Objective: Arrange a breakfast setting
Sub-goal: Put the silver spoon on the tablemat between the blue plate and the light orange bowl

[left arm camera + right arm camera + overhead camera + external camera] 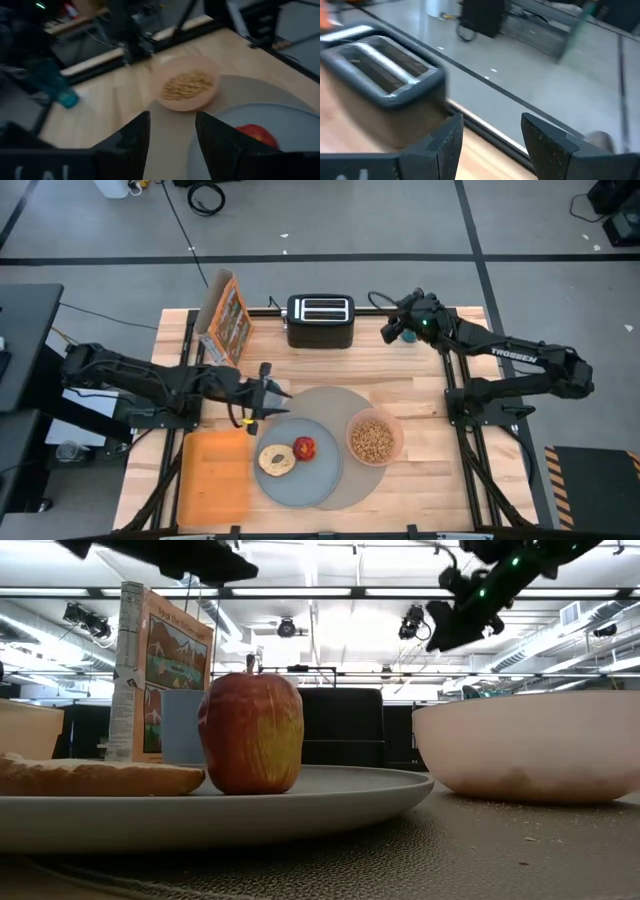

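Observation:
A round grey mat (345, 405) lies on the wooden table. On it rests a blue-grey plate (310, 480) bearing a toasted bagel (275, 459) and a small red apple (304, 448). A pink bowl of tan cereal (375, 438) sits on the mat's right part. No spoon is in view. My left gripper (278, 402) is open and empty, above the mat's far left edge; its wrist view (172, 130) shows the bowl (190, 89) and the apple (257, 134) ahead. My right gripper (388, 330) is open and empty, up in the air just right of the toaster; its open fingers also show in its wrist view (490, 135).
A black toaster (320, 320) stands at the far middle, and a cereal box (225, 320) stands left of it. An orange board (215, 472) lies left of the plate. A small teal thing (408, 337) lies under my right gripper. Bare wood shows right of the bowl.

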{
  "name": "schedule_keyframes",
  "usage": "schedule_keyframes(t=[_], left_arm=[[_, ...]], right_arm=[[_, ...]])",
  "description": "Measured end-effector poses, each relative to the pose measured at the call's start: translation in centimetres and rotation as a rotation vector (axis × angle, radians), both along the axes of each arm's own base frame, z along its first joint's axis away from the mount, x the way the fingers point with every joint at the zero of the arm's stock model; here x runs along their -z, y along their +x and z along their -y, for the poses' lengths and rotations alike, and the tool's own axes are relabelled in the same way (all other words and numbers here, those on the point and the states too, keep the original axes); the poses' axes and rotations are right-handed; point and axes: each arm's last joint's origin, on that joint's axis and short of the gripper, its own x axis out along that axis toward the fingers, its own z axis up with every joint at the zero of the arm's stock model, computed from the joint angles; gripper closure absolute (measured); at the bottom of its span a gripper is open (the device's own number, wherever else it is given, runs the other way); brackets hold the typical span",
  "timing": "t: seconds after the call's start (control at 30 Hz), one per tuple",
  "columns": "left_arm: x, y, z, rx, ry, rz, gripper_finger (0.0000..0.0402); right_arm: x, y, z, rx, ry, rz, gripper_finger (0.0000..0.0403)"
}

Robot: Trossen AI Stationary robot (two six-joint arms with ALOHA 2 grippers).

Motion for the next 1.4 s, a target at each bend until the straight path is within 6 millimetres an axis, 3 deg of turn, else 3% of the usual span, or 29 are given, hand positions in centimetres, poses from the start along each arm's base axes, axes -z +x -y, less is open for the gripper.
schedule_keyframes(t=[0.2,0.43,0.63,0.83,1.03,1.2,1.4], left_arm=[[0.5,-1.3,-0.3,-0.043,-0.007,0.092,0.0235],[0.9,-1.7,-0.3,-0.036,0.016,0.051,0.0235],[1.2,-1.7,-0.3,-0.027,0.042,0.026,0.0235],[2.3,-2.2,0.6,0.025,0.059,-0.001,0.0235],[4.0,-3.7,0.8,-0.025,0.082,0.043,0.0235],[3.7,-5.5,0.4,-0.053,0.067,0.117,0.0235],[4.6,-8.1,-0.2,-0.068,0.013,0.194,0.0235]], right_arm=[[0.3,-1.3,2.3,0.138,-0.010,-0.034,0.0193],[0.5,-2.5,4.2,0.237,0.022,-0.086,0.0157],[-2.6,-2.2,5.9,0.315,0.087,-0.070,0.0106],[-3.7,-1.9,8.5,0.331,0.187,-0.052,0.0081],[-3.3,-1.7,11.2,0.332,0.221,-0.100,0.0082],[-2.3,-2.0,13.1,0.364,0.245,-0.152,0.0082],[-1.0,-2.5,14.0,0.398,0.299,-0.197,0.0082]])
